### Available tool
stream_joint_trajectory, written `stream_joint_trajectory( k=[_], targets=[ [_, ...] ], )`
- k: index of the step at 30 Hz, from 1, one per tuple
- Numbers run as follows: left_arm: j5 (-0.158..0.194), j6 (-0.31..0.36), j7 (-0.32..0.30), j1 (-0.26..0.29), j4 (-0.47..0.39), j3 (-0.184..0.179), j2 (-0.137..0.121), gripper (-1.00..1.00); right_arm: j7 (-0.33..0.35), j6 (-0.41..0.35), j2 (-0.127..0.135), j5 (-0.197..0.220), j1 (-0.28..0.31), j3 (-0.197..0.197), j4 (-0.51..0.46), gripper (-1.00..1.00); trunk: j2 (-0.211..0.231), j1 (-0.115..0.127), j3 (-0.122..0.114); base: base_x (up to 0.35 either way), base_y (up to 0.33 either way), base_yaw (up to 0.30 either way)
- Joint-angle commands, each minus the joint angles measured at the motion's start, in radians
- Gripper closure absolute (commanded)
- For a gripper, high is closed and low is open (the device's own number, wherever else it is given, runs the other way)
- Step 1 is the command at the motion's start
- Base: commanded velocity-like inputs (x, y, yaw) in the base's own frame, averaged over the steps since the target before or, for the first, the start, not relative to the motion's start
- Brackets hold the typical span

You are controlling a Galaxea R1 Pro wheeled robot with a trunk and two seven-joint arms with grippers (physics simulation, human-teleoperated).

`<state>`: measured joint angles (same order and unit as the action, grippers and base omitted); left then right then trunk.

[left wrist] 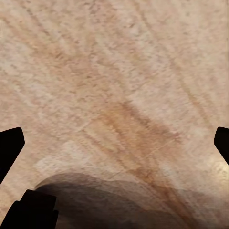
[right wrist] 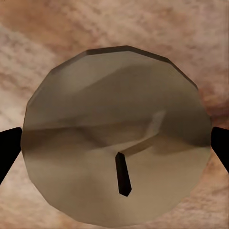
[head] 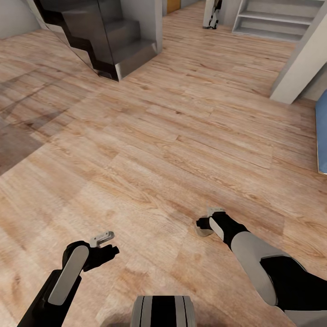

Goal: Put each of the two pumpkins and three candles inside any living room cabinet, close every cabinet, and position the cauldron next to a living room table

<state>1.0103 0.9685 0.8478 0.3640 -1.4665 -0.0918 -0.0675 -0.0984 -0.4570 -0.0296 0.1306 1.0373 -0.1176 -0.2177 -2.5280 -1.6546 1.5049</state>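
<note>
R gripper (head: 205, 225) clamps a candle (right wrist: 117, 138), wick end facing wrist cam, fingertips (right wrist: 9, 148) at both sides. L gripper (head: 105, 243) spread wide, nothing between. Both over wood floor (head: 172, 127); stairs (head: 113, 41) far ahead-left.

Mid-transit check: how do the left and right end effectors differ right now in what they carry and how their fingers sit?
The right end effector is shut on a beige candle, its dark wick facing the wrist camera; the left end effector holds nothing. In the wrist views, the right fingers press the candle's sides, while the left fingers stand wide apart over bare wooden floor. Both hang low above the floor, ahead of the robot.
</note>
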Motion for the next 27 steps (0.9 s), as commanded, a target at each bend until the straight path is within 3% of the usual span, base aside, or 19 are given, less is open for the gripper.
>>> stream_joint_trajectory(
  k=[1, 23, 25, 27],
  targets=[
    [0.009, 0.001, 0.012, -0.003, -0.003, -0.002, -0.001, -1.00, -0.007, -0.004, 0.000, 0.010, 0.000, -0.008, -0.002, 1.00, 0.000, 0.000, 0.001, 0.000, 0.000, 0.000],
    [0.004, -0.042, 0.016, -0.033, -0.009, -0.001, -0.011, -1.00, -0.007, -0.001, -0.001, 0.010, -0.002, -0.010, -0.006, 1.00, 0.004, 0.009, -0.077, 0.000, 0.000, 0.000],
    [0.002, -0.044, 0.016, -0.036, -0.006, -0.001, -0.011, -1.00, -0.007, -0.002, -0.001, 0.010, -0.006, -0.012, -0.047, 1.00, 0.005, 0.010, -0.084, 0.000, 0.000, 0.000],
    [0.000, -0.057, 0.016, -0.039, -0.003, -0.001, -0.011, -1.00, -0.007, -0.010, 0.003, 0.010, -0.029, -0.014, -0.149, 1.00, 0.005, 0.011, -0.092, 0.000, 0.000, 0.000]
  ],
)
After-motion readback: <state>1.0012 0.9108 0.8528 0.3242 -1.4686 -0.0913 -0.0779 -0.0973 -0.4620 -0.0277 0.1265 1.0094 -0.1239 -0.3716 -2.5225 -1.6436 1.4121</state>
